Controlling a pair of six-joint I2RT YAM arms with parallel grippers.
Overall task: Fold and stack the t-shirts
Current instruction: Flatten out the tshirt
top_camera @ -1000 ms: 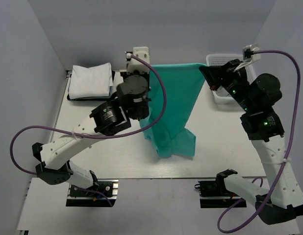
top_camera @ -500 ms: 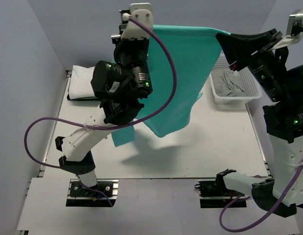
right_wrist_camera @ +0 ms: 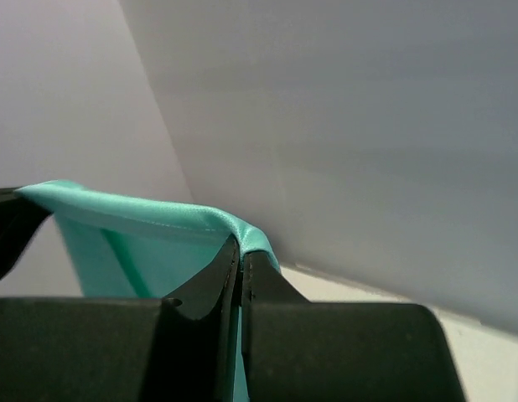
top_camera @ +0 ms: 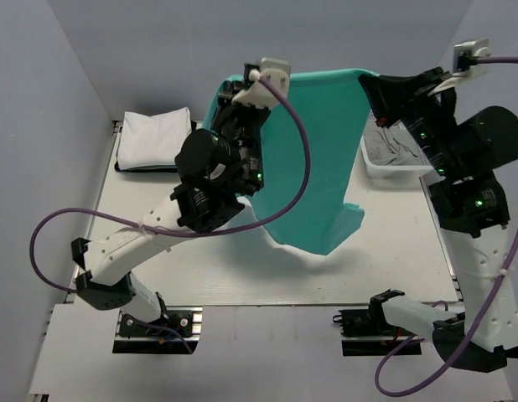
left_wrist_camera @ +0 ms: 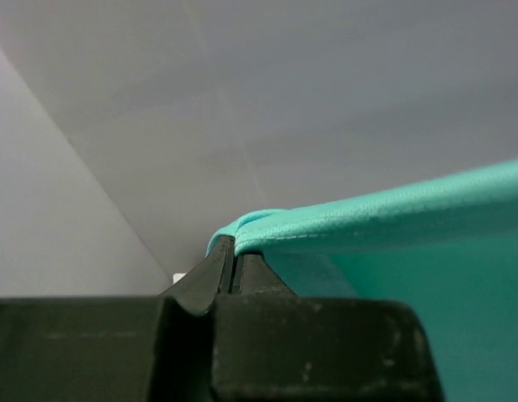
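done: folded white t-shirts (top_camera: 154, 136) stacked far-left on tray (top_camera: 154, 167) | now: teal t-shirt (top_camera: 313, 159) hanging spread above tabletop (top_camera: 385, 243), left tool (left_wrist_camera: 234, 251) and right tool (right_wrist_camera: 240, 251) each clamped on 1 top corner | todo: lay flat, fold, stack teal; crumpled pale cloth (top_camera: 401, 146) sits in basket (top_camera: 368, 161)

The top external camera looks down from above and behind the arm bases (top_camera: 158, 322) over the table (top_camera: 385, 260), while each wrist camera sits close behind its own jaws facing the grey wall (left_wrist_camera: 326, 84), all three sharing the held edge of the teal-green t-shirt (top_camera: 313, 151).
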